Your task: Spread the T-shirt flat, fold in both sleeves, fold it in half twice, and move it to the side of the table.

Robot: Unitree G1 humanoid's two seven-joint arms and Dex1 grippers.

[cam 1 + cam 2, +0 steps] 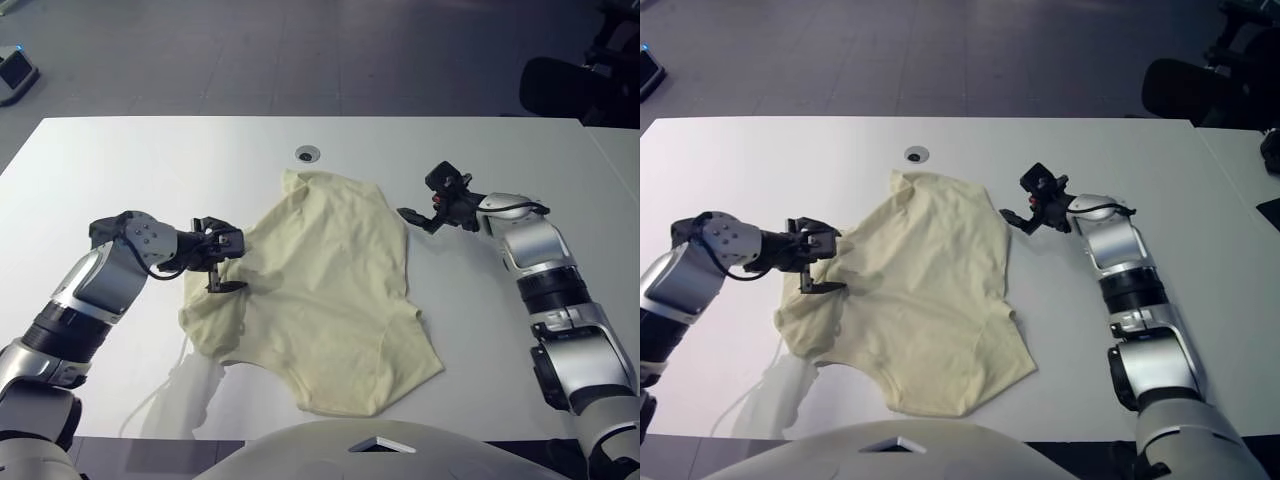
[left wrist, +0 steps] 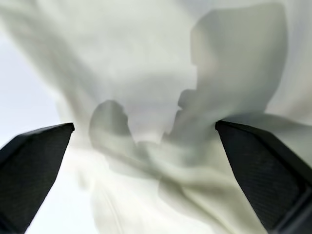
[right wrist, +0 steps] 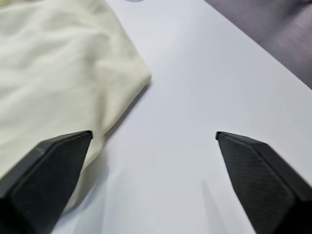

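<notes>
Pale yellow T-shirt (image 1: pixel 320 290) lies in the middle of the surface (image 1: pixel 120 170), roughly spread but bunched along its left side; sleeves and folds look not yet done. The left fingers (image 2: pixel 34 170) stand wide apart over that bunched edge, gripping nothing. The right fingers (image 3: pixel 263 180) gape empty just beside the shirt's right edge.

The T-shirt (image 1: pixel 330 290) is soft matt cloth, wrinkled — the worktop (image 1: pixel 120 170) smooth, faintly glossy — the right tool (image 3: pixel 153 134) has matt, finely textured fingers (image 3: pixel 48 170).
</notes>
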